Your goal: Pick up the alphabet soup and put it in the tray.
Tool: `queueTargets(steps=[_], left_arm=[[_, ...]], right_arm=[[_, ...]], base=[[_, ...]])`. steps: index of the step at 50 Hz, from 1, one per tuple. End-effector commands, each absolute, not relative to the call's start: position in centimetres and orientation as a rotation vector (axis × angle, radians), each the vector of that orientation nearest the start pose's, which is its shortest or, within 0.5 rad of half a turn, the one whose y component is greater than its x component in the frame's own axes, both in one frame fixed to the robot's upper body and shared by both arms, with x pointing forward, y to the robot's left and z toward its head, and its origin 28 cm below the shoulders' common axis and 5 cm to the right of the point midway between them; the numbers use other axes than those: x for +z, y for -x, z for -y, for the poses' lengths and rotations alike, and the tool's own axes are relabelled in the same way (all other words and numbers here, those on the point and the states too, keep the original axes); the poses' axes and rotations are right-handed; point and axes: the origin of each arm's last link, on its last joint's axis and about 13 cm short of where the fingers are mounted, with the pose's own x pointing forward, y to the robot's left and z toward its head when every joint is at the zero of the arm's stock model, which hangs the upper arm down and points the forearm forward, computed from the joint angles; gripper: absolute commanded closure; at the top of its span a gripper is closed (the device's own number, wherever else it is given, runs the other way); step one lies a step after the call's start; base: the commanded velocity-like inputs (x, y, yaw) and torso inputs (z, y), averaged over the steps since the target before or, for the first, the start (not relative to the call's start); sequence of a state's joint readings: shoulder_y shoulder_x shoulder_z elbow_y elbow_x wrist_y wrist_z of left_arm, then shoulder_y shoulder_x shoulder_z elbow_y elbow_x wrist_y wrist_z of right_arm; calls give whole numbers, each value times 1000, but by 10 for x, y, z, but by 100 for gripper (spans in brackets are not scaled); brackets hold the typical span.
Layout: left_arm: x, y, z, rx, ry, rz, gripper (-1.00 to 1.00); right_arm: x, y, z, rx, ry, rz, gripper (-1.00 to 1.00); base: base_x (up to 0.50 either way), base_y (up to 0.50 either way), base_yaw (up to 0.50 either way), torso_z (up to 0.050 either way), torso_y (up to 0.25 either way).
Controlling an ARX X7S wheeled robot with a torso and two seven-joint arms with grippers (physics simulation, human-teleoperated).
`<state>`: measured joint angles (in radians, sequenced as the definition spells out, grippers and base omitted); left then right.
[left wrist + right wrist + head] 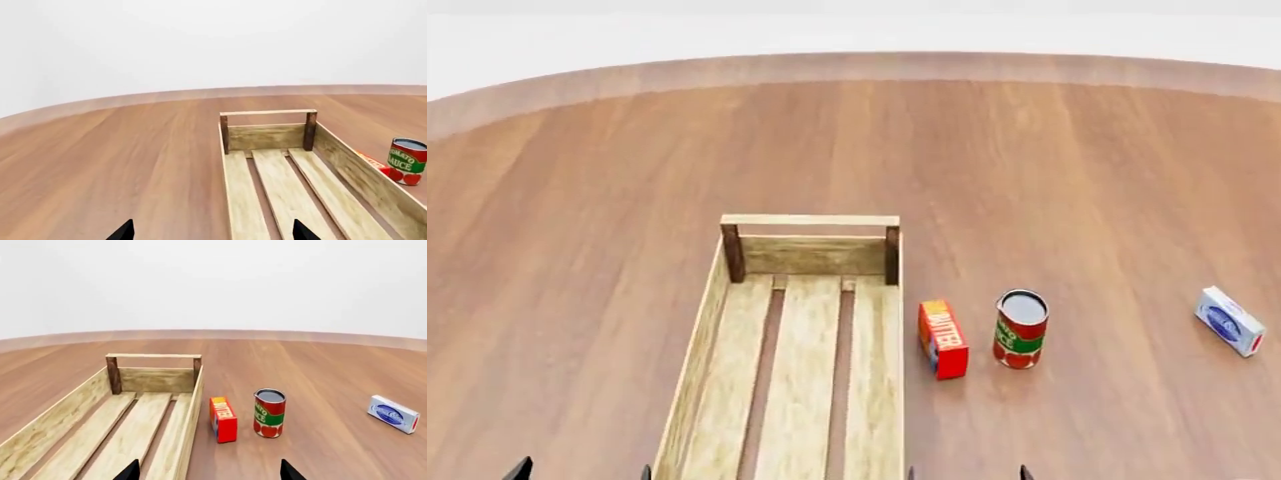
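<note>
The alphabet soup is out of view in all three views. The tray (810, 220) is a long light-wood crate with darker corner posts, lying left of centre on the wooden table and holding nothing. It also shows in the left wrist view (267, 112) and the right wrist view (153, 356). My left gripper (213, 233) is open and empty, low over the tray's near left wall (581, 473). My right gripper (210, 473) is open and empty, by the tray's near right wall (968, 474). Only the black fingertips show.
A red-and-green tomato sauce can (1021, 330) stands upright right of the tray, also in the right wrist view (269, 413). A red-orange butter box (942, 340) lies between the can and the tray. A white-and-blue box (1230, 320) lies far right. The table's curved far edge (854, 68) runs behind.
</note>
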<state>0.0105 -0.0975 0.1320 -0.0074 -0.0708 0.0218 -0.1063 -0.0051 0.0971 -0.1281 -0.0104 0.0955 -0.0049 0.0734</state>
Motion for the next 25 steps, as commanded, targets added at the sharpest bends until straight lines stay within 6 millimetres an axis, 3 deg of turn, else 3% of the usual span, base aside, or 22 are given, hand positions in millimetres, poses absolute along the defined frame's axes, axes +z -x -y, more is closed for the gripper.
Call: queueTargets(steps=[1, 25], left_arm=[[9, -206, -202, -26, -23, -7, -100], [9, -206, -201, -34, -23, -6, -100]], right_arm=[[13, -208, 94, 51, -4, -5, -100], [11, -209, 94, 42, -7, -11, -100]], base=[[500, 27, 0, 0, 0], [486, 98, 0, 0, 1]])
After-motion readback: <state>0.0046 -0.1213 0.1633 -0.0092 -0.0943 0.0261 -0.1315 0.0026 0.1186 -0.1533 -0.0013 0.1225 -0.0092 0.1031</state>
